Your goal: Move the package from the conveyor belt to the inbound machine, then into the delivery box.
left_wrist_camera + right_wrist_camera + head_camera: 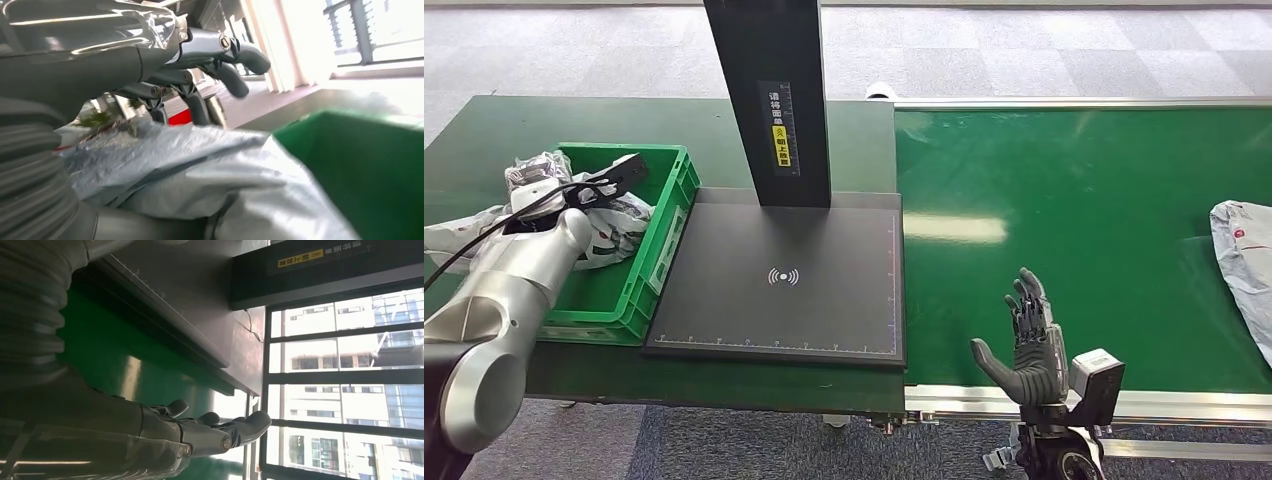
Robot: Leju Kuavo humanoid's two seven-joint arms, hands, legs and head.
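Note:
A grey plastic package [1246, 262] lies on the green conveyor belt [1084, 230] at its far right edge, partly cut off. My right hand [1028, 342] hovers open over the belt's near edge, fingers spread and empty; the right wrist view has the same hand [200, 429] beside the black inbound machine [784, 275]. My left hand [542, 198] reaches over the green delivery box [667, 230]. Its fingers [227, 55] are spread just above a grey package [200, 175] and hold nothing. That package [614, 228] lies in the box.
The machine's black column [769, 100] rises behind its flat scan plate. Crumpled grey bags [534, 170] spill over the box's left side onto the dark green table [484, 140]. Carpeted floor lies beyond and below the table.

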